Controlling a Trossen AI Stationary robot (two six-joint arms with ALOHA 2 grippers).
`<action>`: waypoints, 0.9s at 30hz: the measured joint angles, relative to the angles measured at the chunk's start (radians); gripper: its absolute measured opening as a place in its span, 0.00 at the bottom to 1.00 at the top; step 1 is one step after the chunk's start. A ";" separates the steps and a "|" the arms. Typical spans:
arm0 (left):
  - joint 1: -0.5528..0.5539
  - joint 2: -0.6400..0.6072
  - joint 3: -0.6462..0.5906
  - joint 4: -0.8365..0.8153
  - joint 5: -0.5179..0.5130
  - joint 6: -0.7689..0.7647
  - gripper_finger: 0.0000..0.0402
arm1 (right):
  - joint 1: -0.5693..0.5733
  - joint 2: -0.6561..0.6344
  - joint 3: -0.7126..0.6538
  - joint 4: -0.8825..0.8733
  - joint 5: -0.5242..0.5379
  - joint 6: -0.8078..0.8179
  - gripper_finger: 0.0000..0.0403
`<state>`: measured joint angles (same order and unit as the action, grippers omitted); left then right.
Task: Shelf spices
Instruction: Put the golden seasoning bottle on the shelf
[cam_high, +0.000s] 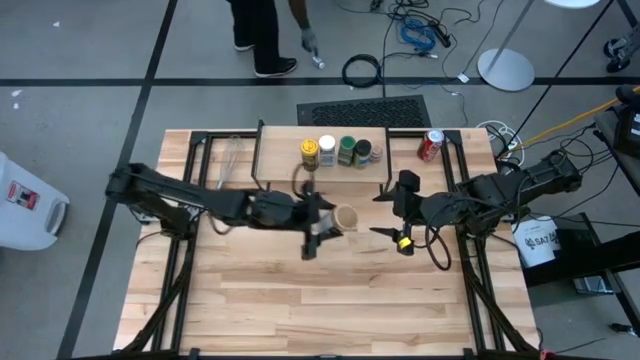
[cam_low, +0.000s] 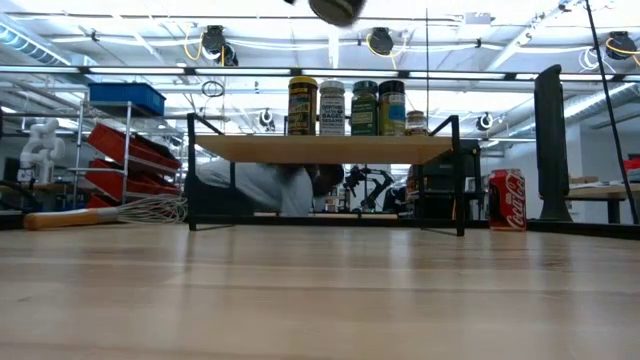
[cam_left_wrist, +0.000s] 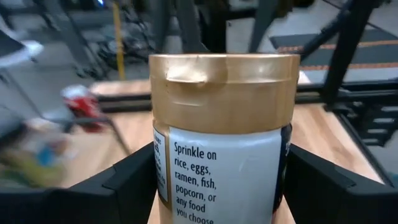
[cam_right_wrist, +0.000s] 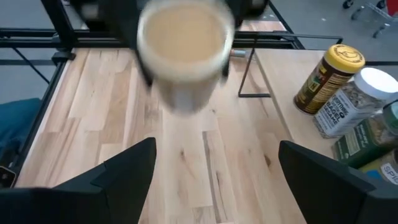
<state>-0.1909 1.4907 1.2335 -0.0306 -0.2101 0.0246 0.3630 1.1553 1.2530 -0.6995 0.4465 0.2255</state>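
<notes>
Light-wood slatted tabletop (cam_high: 330, 300) carries the small light-wood shelf on thin black legs (cam_low: 320, 149) at its far edge. Five upright spice jars (cam_high: 338, 151) stand in a row on the shelf; a red soda can (cam_high: 430, 145) stands beside it. Left gripper (cam_high: 325, 222) pinches a tan-lidded, white-labelled spice jar (cam_left_wrist: 224, 124) between both fingers, raised above the table in front of the shelf. Right gripper (cam_high: 392, 212), fingers spread and holding nothing, hovers near.
</notes>
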 joint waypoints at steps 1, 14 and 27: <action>0.001 -0.024 0.000 -0.011 -0.019 0.017 0.72 | 0.000 0.000 0.000 0.000 0.000 0.002 0.81; 0.122 -0.352 -0.026 -0.230 -0.148 0.093 0.72 | 0.026 0.002 0.000 -0.010 -0.007 0.021 0.81; 0.372 -0.594 -0.493 0.201 0.077 0.149 0.72 | 0.025 0.004 0.000 -0.008 -0.006 0.017 0.81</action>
<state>0.1807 0.8968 0.7405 0.1709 -0.1328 0.1736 0.3882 1.1590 1.2530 -0.7075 0.4408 0.2428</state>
